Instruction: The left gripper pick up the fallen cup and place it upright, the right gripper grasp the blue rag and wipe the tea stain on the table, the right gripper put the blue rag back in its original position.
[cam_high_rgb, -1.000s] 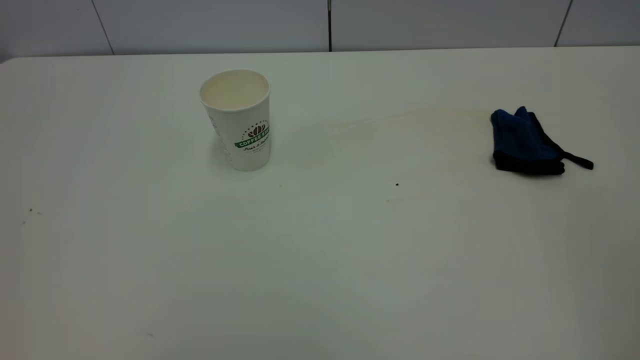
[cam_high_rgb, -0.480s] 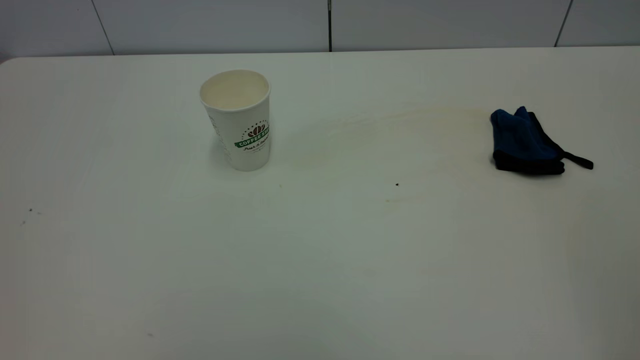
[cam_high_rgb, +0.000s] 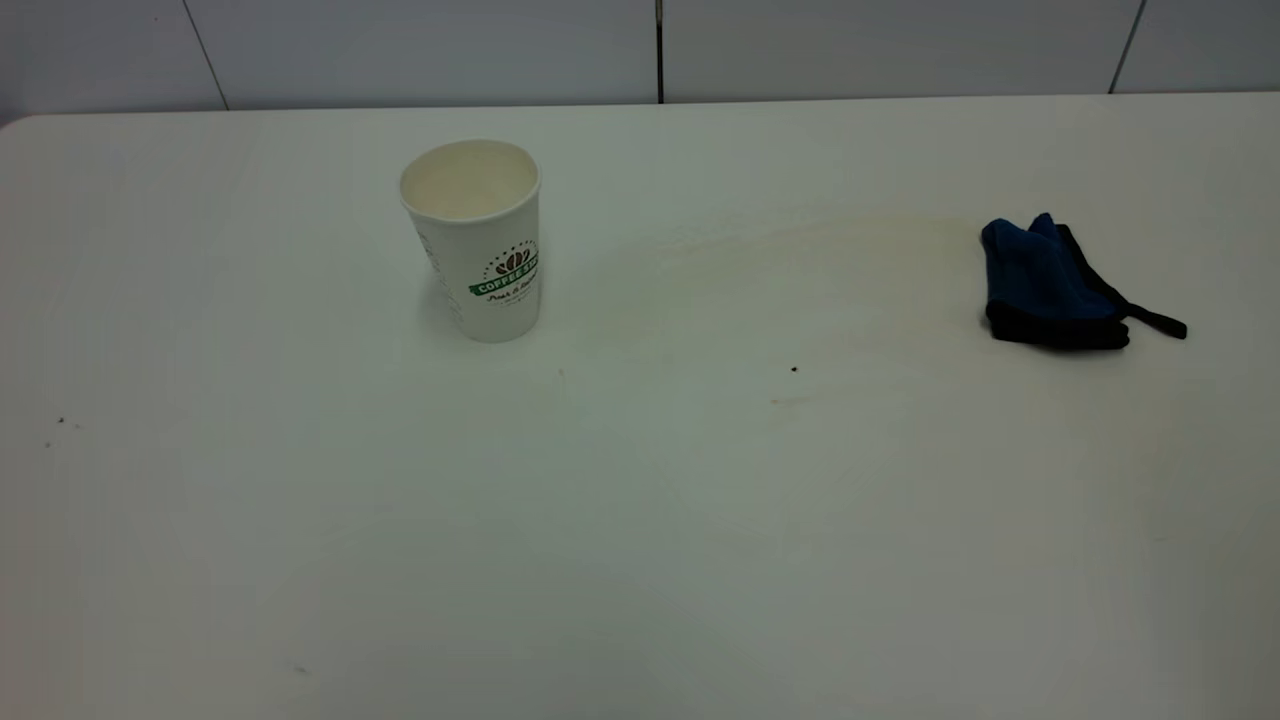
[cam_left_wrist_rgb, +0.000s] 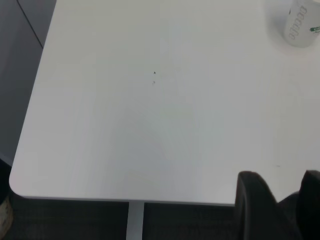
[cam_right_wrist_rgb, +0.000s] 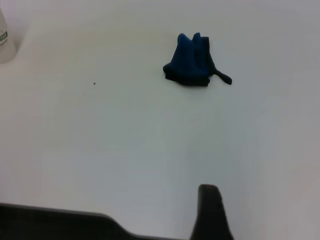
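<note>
Cup (cam_high_rgb: 476, 240) is standing upright left of the blue rag (cam_high_rgb: 1045, 285), which is lying limp, best pinched at its bunched top, while the left gripper (cam_left_wrist_rgb: 280, 200), parted and empty, is hovering at the table (cam_high_rgb: 640, 520) edge.

wall (cam_high_rgb: 640, 50) sitting behind far table edge, dark vertical seams showing | dark speck (cam_high_rgb: 794, 369) lying right of cup | small specks (cam_high_rgb: 60, 421) lying far left of cup
</note>
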